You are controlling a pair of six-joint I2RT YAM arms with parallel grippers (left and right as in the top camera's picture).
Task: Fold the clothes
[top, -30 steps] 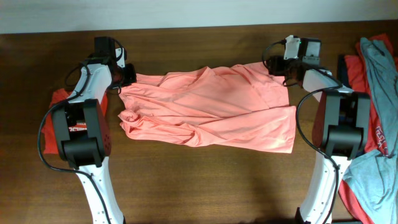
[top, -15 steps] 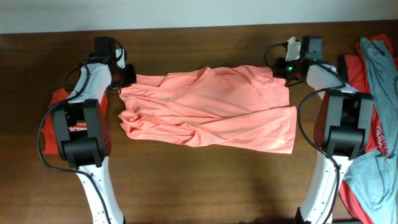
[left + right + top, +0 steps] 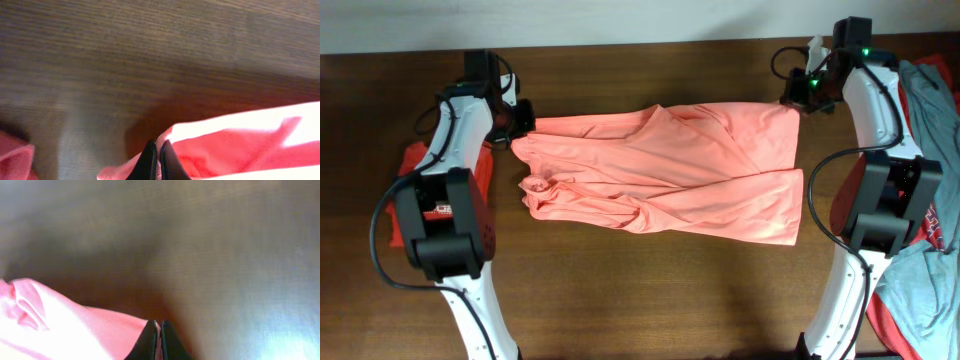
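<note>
1. Left gripper pinches the far left corner of the pink shirt. In the left wrist view its two black fingers are pressed together with a thin edge of cloth caught between them.
2. Right gripper pinches the far right corner of the same shirt. In the right wrist view its fingers are closed tight on the tip of the pink cloth, with bare wood all around.
3. The pink shirt lies across the middle of the table, its far edge drawn out between the two grippers.
4. Long diagonal creases run across the shirt from the far side toward the near left, where the cloth is bunched into a small lump.
5. The near right part lies flatter, and its hem reaches close to the right arm's base.
6. The right pinched corner is off the wood; whether the left one is off it or resting on it cannot be told.
7. A red cloth lies at the table's left edge, partly under the left arm and apart from the pink shirt.
8. At the right edge a grey-blue shirt is draped over red clothes, beside the right arm.
</note>
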